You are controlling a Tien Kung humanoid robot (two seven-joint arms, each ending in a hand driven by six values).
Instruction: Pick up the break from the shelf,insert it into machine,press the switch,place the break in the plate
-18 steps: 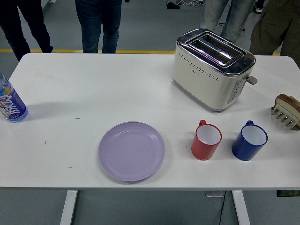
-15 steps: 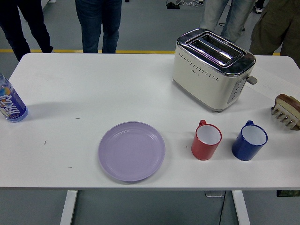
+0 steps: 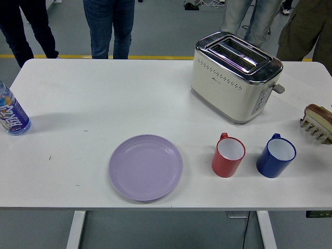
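On counter (image 3: 78,98) nothing's moved vs. before: toaster (image 3: 234,77), plate (image 3: 146,166) untouched, no hands/fingers visible, so task unstarted.

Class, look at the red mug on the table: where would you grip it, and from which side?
Grip the red mug around its body from the near side or from above: it stands upright, and its small handle points away toward the toaster, awkward to reach.

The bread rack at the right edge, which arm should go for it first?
Probably the right. The rack with its slice sits at the table's far right edge, beside the toaster. Neither arm is in view yet.
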